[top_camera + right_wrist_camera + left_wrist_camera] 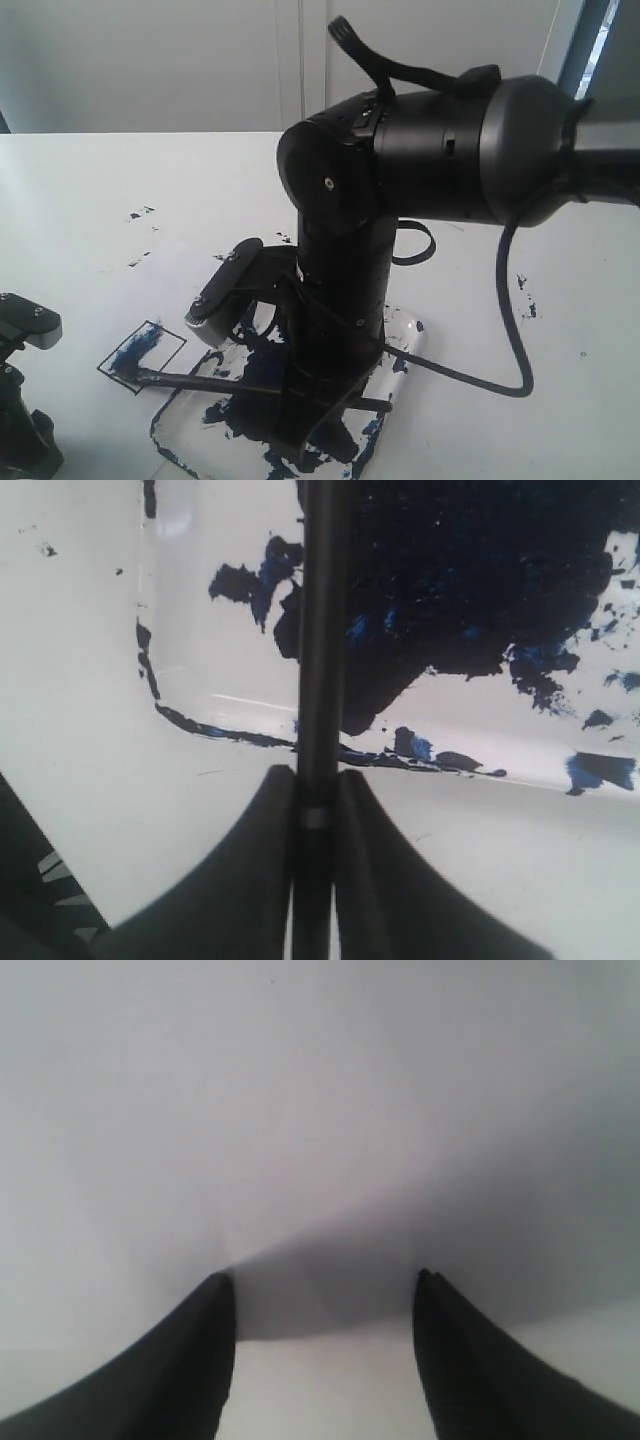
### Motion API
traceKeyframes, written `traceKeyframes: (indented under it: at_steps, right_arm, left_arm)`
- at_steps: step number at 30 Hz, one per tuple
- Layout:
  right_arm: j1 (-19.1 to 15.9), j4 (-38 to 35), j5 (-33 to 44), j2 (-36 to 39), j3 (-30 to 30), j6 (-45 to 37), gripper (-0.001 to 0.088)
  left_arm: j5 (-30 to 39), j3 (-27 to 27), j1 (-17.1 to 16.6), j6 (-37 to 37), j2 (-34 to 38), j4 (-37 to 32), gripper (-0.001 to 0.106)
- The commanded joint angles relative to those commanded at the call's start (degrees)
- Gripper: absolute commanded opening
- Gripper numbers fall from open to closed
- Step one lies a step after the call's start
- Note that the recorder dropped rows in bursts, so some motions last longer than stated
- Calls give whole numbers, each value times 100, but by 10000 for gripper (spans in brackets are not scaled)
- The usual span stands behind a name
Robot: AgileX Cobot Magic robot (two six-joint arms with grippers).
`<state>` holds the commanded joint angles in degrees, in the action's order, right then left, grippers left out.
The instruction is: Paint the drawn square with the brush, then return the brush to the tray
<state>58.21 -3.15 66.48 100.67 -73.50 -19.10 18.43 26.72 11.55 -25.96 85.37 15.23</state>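
White table (100, 180); black brush (320, 630) tight in right end effector (318, 778); left end effector (325, 1282) apart.

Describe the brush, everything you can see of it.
The brush is a long, thin black stick, matte, with a dark paint-clotted tip. It lies nearly level over the paint-smeared tray, tip at the edge of the drawn square. The right end effector is shut on its handle.

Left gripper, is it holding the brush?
No, the left gripper is open with only bare white surface between its fingers, while the brush is clamped in the right gripper.
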Motion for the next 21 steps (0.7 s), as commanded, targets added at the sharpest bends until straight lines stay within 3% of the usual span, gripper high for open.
traceKeyframes:
  at_steps: [5, 9, 18, 21]
  right_arm:
    - [0, 767, -153, 0, 0, 752, 0]
    - [0, 857, -193, 0, 0, 789, 0]
    - [0, -170, 114, 0, 0, -55, 0]
    - [0, -191, 129, 0, 0, -66, 0]
  left_arm:
    - [15, 0, 0, 0, 0, 0, 586]
    - [15, 0, 0, 0, 0, 0, 586]
    - [4, 0, 0, 0, 0, 0, 586]
    - [4, 0, 0, 0, 0, 0, 586]
